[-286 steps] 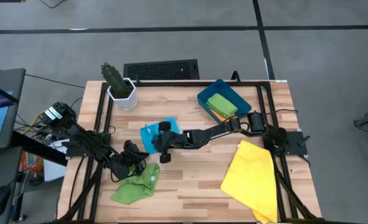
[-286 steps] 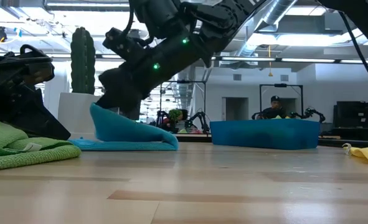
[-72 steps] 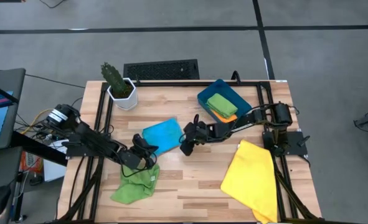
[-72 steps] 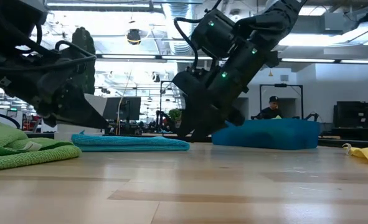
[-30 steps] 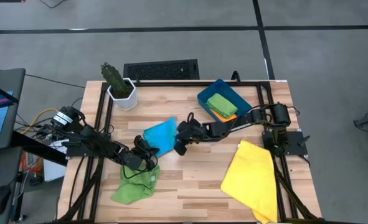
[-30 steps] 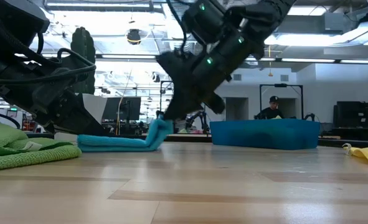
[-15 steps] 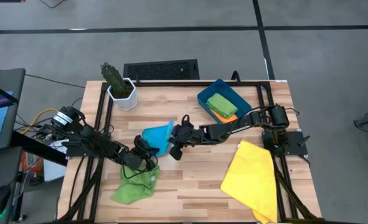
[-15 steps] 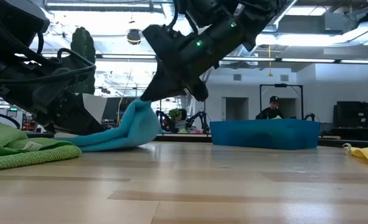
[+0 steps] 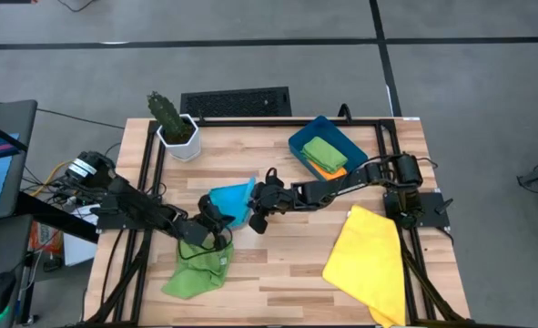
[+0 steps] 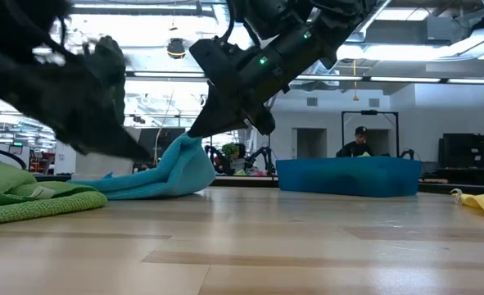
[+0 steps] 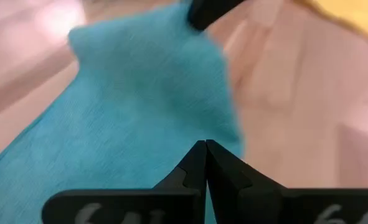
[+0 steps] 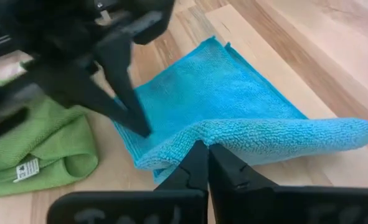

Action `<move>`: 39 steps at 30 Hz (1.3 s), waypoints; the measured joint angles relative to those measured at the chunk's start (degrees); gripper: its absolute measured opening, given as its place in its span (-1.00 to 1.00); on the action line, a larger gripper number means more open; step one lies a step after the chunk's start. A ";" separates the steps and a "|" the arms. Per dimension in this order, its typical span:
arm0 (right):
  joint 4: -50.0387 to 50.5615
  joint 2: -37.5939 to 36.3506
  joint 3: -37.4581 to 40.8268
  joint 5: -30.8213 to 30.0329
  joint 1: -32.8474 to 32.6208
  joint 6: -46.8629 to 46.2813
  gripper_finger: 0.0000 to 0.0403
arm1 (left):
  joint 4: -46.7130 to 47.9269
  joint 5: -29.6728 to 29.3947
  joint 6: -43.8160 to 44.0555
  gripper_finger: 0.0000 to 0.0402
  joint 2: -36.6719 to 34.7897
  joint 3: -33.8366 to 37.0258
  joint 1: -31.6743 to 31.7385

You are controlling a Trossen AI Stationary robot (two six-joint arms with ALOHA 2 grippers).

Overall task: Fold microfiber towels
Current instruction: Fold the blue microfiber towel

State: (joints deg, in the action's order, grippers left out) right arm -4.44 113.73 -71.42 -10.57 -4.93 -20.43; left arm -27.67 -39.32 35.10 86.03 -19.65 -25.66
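My right jaws pinch the light blue microfiber towel at mid-surface; my closed, empty left jaws hover by its near side. I should carry the lifted edge across squarely, keeping corners aligned.

No readable text anywhere; white tag on green towel beside the blue towel is illegible.
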 joint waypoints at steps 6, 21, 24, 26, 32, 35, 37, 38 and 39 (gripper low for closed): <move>0.35 0.00 0.00 0.02 0.19 0.56 -0.90 | -5.73 5.12 -0.23 -1.00 6.91 -0.26 2.34; -4.04 0.00 0.02 2.14 -0.87 3.96 -0.91 | -8.71 7.14 -6.11 -1.00 13.47 -4.67 5.49; -4.66 0.00 0.02 2.60 -1.07 4.00 -0.90 | -9.08 7.17 -6.17 -1.00 13.47 -4.67 5.56; -4.80 0.00 0.02 2.75 -1.06 4.00 -0.89 | -9.09 7.23 -6.16 -1.00 13.47 -4.67 5.56; -7.70 2.52 0.28 5.17 -1.04 4.00 -0.91 | -9.25 7.38 -6.39 -1.00 13.45 -4.66 5.56; -9.18 4.90 -0.92 5.88 -1.00 3.98 -0.90 | -9.32 7.39 -6.39 -1.00 13.45 -4.70 5.56; -8.85 5.53 -1.72 6.89 -0.93 4.10 -0.88 | -9.28 7.40 -6.39 -1.00 13.45 -4.83 5.56; -9.80 6.34 -2.84 7.20 -0.94 4.35 -0.88 | -9.32 7.38 -6.40 -1.00 13.45 -4.84 5.56; -10.22 6.60 -3.29 7.65 -0.92 4.70 -0.88 | -9.40 7.38 -6.55 -1.00 13.45 -4.84 5.56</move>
State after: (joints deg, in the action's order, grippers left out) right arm -14.66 120.33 -74.71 -2.92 -5.86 -15.72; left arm -37.07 -31.94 28.54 99.48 -24.49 -20.10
